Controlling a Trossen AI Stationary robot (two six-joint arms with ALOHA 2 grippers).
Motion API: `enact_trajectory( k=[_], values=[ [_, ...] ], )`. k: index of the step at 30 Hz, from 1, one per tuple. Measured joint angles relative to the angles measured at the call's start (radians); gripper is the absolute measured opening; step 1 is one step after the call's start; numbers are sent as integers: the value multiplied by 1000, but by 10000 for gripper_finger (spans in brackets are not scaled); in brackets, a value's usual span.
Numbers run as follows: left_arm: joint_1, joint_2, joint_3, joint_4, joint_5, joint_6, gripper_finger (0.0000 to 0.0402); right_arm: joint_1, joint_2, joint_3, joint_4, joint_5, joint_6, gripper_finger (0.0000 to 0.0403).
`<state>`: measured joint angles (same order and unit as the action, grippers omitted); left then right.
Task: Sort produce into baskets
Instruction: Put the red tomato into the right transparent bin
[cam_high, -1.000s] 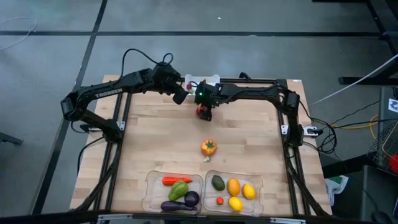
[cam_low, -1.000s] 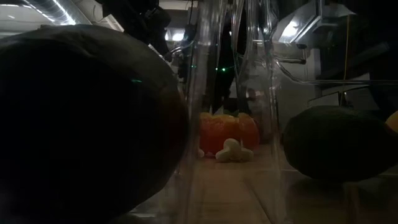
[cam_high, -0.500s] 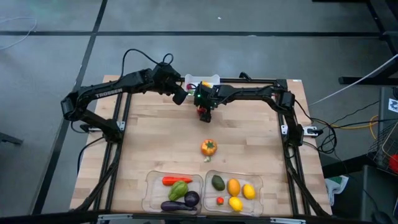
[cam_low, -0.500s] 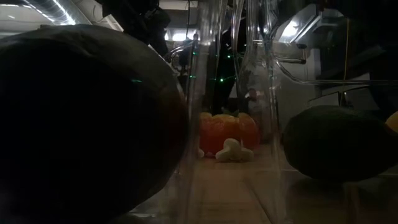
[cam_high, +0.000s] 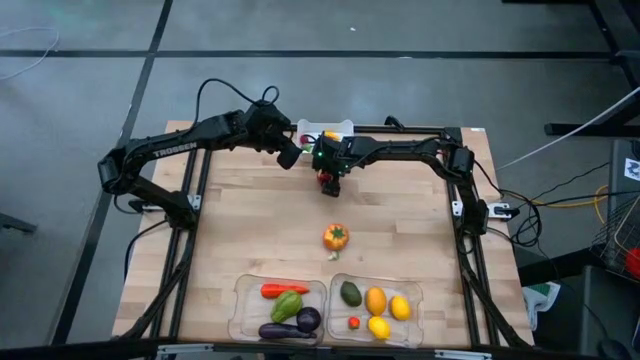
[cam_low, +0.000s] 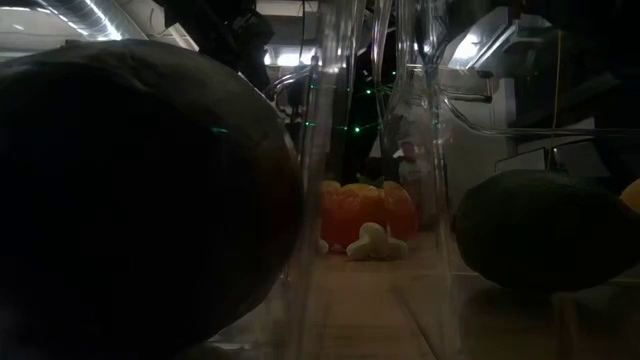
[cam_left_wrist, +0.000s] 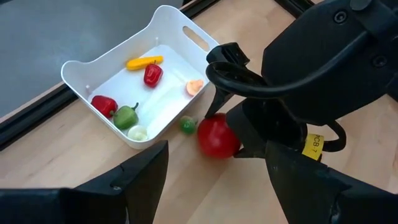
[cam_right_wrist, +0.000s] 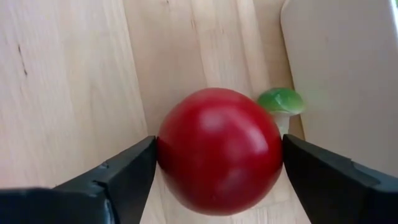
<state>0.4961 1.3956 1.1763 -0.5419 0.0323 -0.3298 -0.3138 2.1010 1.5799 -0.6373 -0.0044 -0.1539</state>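
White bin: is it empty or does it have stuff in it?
Not empty. The white bin holds several small toy pieces.

Your right gripper (cam_right_wrist: 214, 165) sits low near the middle of the tabletop's far edge, its two dark fingers (cam_right_wrist: 118, 171) pressed against either side of a round red toy apple (cam_right_wrist: 217, 149). Your left gripper (cam_left_wrist: 214, 171) hovers just beside it, jaws apart and empty, arm reaching in from the left edge.
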Motion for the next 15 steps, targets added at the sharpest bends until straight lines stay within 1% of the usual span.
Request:
enact_trajectory(
  k=[3, 9, 13, 15],
  values=[
    [0, 0, 0, 0, 0, 0, 265, 0, 0, 0, -3, -2, 0, 321],
    [0, 0, 0, 0, 0, 22, 265, 0, 0, 0, -12, -7, 0, 274],
    [0, 0, 0, 0, 0, 52, 265, 0, -12, -2, -27, -10, 1, 270],
    [0, 0, 0, -1, 0, 53, 265, 0, -21, 5, -71, -18, 17, 275]
  ],
)
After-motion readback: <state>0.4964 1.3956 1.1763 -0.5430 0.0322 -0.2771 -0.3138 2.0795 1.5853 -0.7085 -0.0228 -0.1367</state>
